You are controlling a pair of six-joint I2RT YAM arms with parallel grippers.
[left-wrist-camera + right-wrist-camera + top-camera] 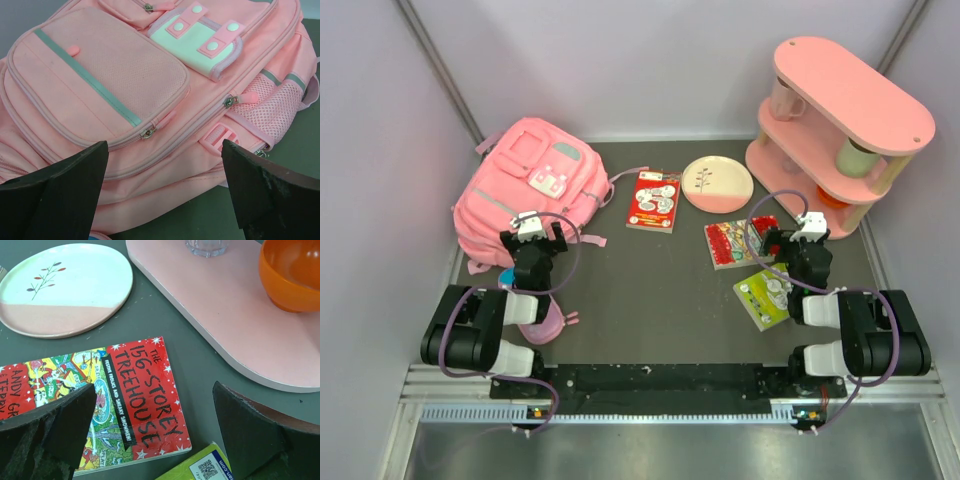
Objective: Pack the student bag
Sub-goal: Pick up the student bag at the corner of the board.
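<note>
One camera hangs high above and behind the arm bases (510,360) and looks down on the whole dark table (650,290). The bases lie at the bottom edge of its view. The camera on the left wrist sits low and looks forward through the left gripper (165,170). It is very near to the student bag (125,75), which fills almost all of its picture. The camera on the right wrist looks down and forward through the right gripper (155,410). It is close to a red book (135,390), a plate (65,285) and the foot of a pink shelf (225,305). The high view shares the bag with the left wrist view. It shares the book, the plate and the shelf with the right wrist view. The two wrist views face different sides of the table.
</note>
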